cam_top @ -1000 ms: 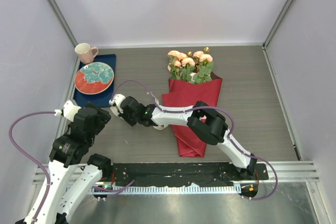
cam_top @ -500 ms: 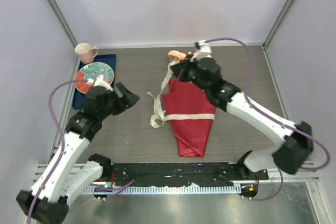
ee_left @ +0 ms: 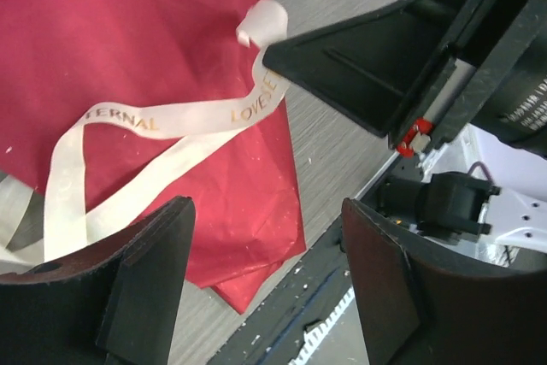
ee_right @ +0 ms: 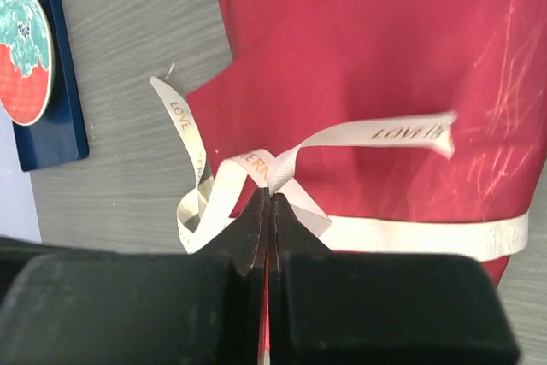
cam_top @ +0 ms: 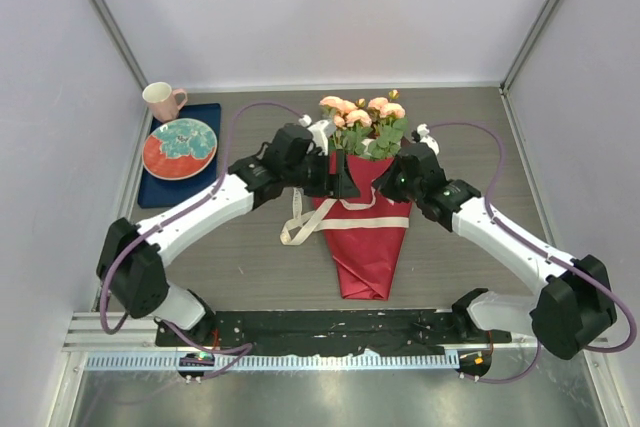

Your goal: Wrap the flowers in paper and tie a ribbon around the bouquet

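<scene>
The bouquet lies in mid-table: pale pink-peach flowers [cam_top: 362, 119] at the far end, a cone of red paper [cam_top: 365, 242] around the stems. The cream ribbon [cam_top: 298, 225] crosses the cone and loops off its left side. My right gripper [cam_top: 378, 192] is shut on the ribbon [ee_right: 393, 132] where its strands cross, fingertips [ee_right: 256, 215] pressed together over the paper [ee_right: 385, 49]. My left gripper [ee_left: 269, 279] stands open just left of it, above the cone [ee_left: 128, 32], with nothing between its fingers. A lettered ribbon [ee_left: 162, 121] strand runs ahead of it.
A red and teal plate [cam_top: 180, 147] sits on a dark blue tray [cam_top: 155, 187] at the far left, with a pink mug [cam_top: 160, 100] behind it. The black mounting rail [cam_top: 350, 327] runs along the near edge. Walls close in on the left, right and back.
Both arms have swung in over the upper part of the cone. The ribbon still crosses the paper, with the right gripper shut on it.
</scene>
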Action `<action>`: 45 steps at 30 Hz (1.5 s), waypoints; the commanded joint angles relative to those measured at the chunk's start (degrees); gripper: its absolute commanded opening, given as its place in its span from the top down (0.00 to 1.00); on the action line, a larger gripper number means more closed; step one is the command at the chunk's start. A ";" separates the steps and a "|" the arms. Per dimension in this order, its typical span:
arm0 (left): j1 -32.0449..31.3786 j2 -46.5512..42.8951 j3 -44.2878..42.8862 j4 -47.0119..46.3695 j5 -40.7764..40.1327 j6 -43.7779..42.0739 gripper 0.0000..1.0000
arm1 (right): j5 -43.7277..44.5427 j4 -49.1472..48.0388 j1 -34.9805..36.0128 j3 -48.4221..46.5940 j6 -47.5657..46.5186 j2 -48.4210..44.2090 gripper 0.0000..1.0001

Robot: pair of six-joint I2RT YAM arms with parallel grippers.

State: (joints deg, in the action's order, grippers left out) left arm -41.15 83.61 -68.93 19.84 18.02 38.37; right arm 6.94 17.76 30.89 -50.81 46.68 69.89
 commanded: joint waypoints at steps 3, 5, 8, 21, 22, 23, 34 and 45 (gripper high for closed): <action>-2.10 7.69 -4.02 -5.76 -1.50 -4.28 0.31 | -0.96 2.28 -0.05 4.83 4.30 -2.13 1.00; -2.18 11.21 -5.42 -6.38 0.16 -2.60 0.37 | -0.09 1.93 -0.31 5.54 3.16 -1.51 1.00; -2.18 14.64 -6.75 -6.91 2.18 -1.02 0.31 | -0.43 1.58 -2.06 6.33 2.28 -0.72 1.00; -8.86 16.32 0.55 -23.79 2.01 -15.42 0.22 | -13.09 -1.23 -8.13 7.74 8.52 -1.95 1.00; -8.86 16.67 0.29 -23.70 1.58 -15.78 0.23 | -13.18 -1.15 -8.13 7.74 8.78 -2.04 1.00; -8.86 17.45 -0.06 -23.01 1.23 -16.22 0.27 | -13.53 -1.58 -8.22 8.00 9.22 -2.30 1.00; -8.78 22.30 -5.52 -20.01 -4.48 -17.90 0.72 | -16.26 -3.17 -8.57 8.09 11.34 -3.44 1.00; -1.92 30.46 -15.08 -6.05 12.28 -11.83 1.00 | -11.70 0.52 -8.75 14.07 -17.50 -11.44 0.44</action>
State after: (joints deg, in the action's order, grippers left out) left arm -44.42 111.20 -78.81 6.63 21.56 25.15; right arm -7.49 18.50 20.97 -38.89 37.23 60.77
